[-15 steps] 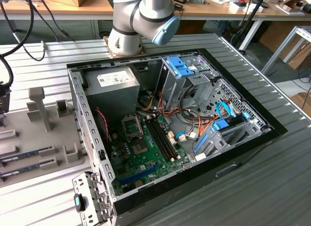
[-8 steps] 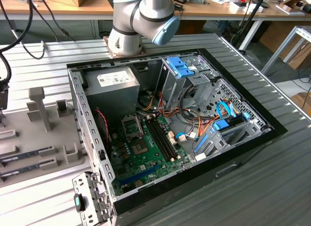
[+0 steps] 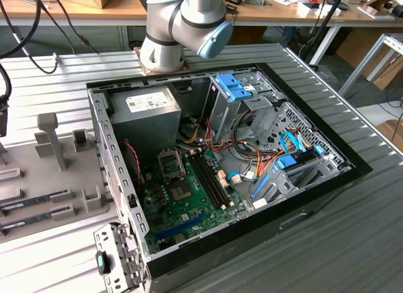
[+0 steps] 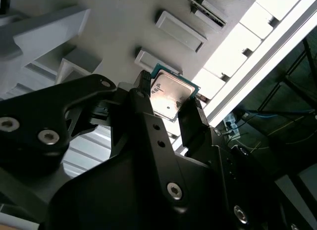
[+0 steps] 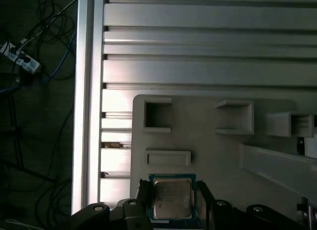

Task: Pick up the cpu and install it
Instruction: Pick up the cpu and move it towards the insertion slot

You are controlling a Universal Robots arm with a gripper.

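Observation:
The cpu (image 5: 172, 200), a small square chip with a silvery top and green rim, sits between the two black fingers of my gripper (image 5: 172, 190). One finger presses on each of two opposite edges. In the second wrist view the cpu (image 4: 171, 94) catches the light, and the gripper (image 4: 170, 96) is shut on it over the grey parts holder (image 4: 114, 27). The holder's small rectangular pockets (image 5: 157, 115) lie just beyond the chip. In the exterior view the open computer case (image 3: 214, 173) shows the green motherboard (image 3: 189, 195) with its square socket (image 3: 171, 166).
A grey power-supply box (image 3: 148, 110) fills the case's far corner, with drive cages (image 3: 252, 104) and cable bundles beside it. Memory sticks (image 3: 38, 201) lie in the grey holder (image 3: 56, 154) at the exterior view's left. The ribbed table's edge (image 5: 89, 116) runs near the holder, with floor cables beyond.

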